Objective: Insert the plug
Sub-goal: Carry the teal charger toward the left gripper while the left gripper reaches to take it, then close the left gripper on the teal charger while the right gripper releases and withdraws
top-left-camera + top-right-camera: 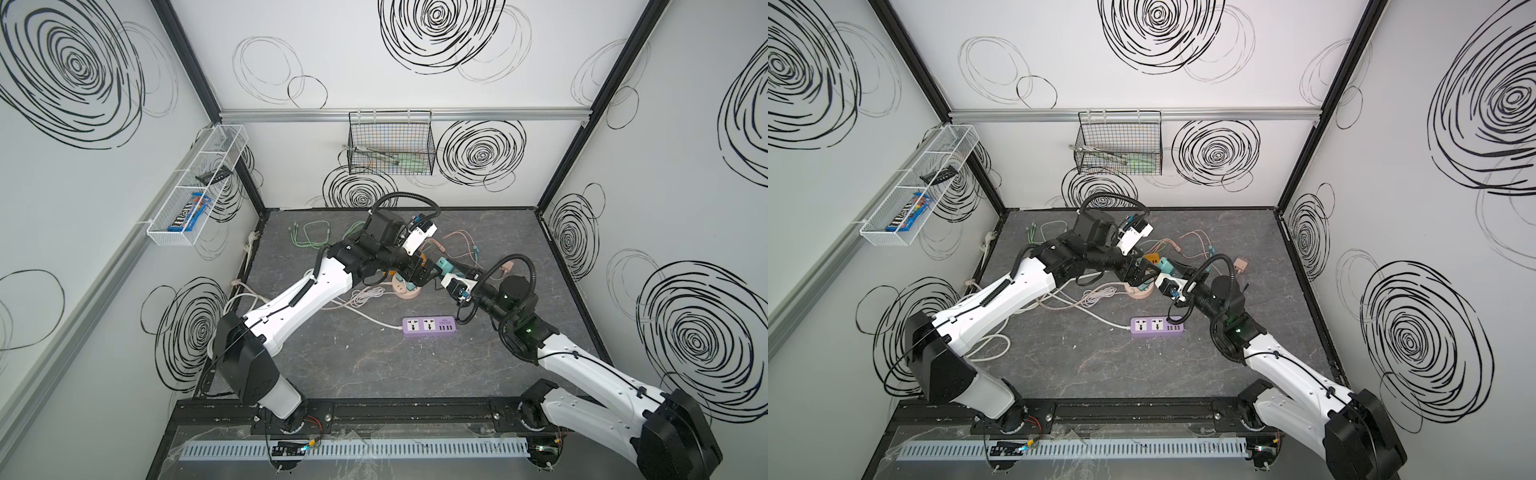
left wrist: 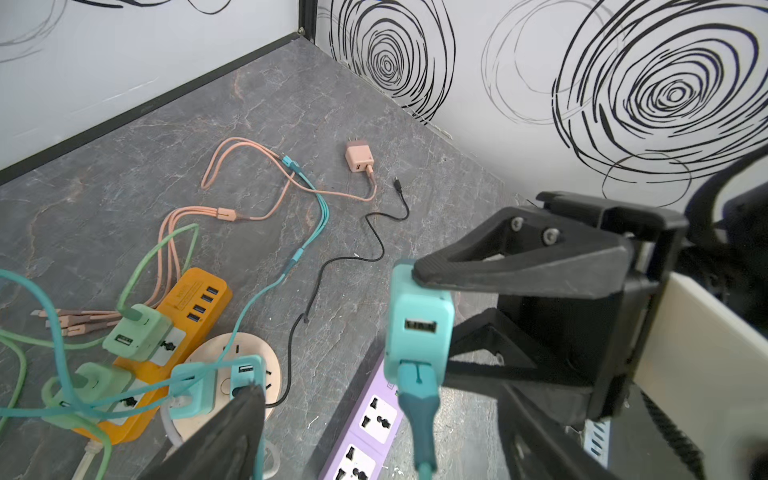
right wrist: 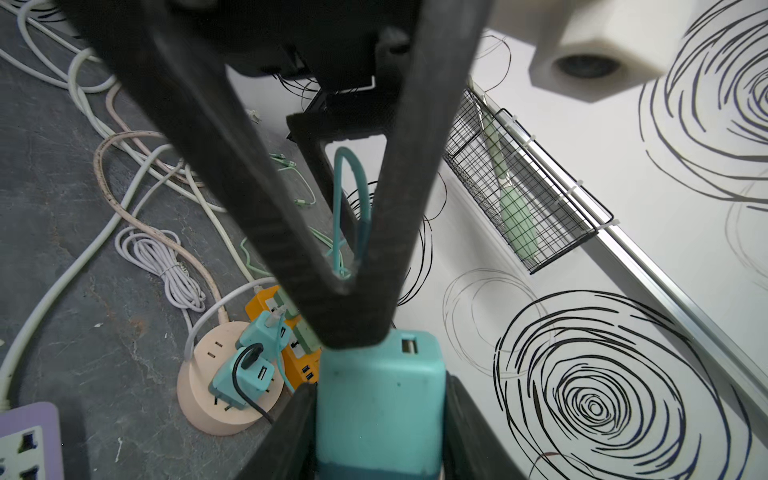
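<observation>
The jaws of the right gripper (image 3: 378,424) were closed on the teal plug (image 2: 417,328), holding it raised clear of the worktop (image 1: 374,365) near the middle, with a teal cable (image 2: 419,407) hanging from its lower port. The left gripper (image 1: 1144,272) stood just beside the plug with its jaws open. The purple power strip (image 1: 430,327) lay flat on the worktop nearby, and the round peach socket hub (image 1: 409,293) sat beside the orange power strip (image 2: 199,299).
</observation>
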You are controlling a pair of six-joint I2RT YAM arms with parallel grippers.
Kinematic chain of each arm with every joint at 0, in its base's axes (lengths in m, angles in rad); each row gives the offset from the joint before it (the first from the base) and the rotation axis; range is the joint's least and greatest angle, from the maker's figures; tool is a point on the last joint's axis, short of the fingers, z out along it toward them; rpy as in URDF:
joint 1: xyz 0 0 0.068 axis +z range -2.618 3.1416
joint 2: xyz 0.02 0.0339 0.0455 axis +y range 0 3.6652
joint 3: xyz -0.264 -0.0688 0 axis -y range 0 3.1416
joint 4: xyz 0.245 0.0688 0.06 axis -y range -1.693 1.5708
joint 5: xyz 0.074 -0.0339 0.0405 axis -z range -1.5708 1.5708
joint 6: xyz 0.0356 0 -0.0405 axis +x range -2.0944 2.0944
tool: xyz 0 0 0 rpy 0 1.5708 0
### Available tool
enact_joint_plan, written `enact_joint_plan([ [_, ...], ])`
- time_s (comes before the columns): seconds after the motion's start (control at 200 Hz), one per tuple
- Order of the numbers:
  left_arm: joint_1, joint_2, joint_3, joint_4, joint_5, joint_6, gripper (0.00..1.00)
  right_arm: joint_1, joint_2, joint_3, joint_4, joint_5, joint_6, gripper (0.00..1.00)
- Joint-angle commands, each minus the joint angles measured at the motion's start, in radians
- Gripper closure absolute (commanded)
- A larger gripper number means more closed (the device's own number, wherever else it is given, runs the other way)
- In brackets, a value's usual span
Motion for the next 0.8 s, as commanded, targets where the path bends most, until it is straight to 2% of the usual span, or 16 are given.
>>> enact_joint_plan([
  [0.0, -0.001, 0.032, 0.049, 0.014, 0.066, -0.028, 0.15, 0.017, -0.024, -0.007, 0.066, -0.030, -0.033, 0.58],
  [0.53, -0.003, 0.089, 0.043, 0.051, 0.217, -0.129, 0.51, 0.053, 0.009, -0.007, 0.144, -0.038, -0.001, 0.57],
  [0.585, -0.003, 0.095, 0.049, 0.046, 0.225, -0.124, 0.58, 0.053, 0.014, -0.007, 0.154, -0.045, 0.008, 0.57],
  [0.695, 0.003, 0.101, 0.058, 0.034, 0.234, -0.117, 0.79, 0.054, 0.022, 0.001, 0.143, -0.060, 0.017, 0.56],
  [0.79, 0.009, 0.089, 0.046, 0.045, 0.219, -0.117, 0.91, 0.054, 0.025, 0.013, 0.131, -0.036, 0.054, 0.52],
])
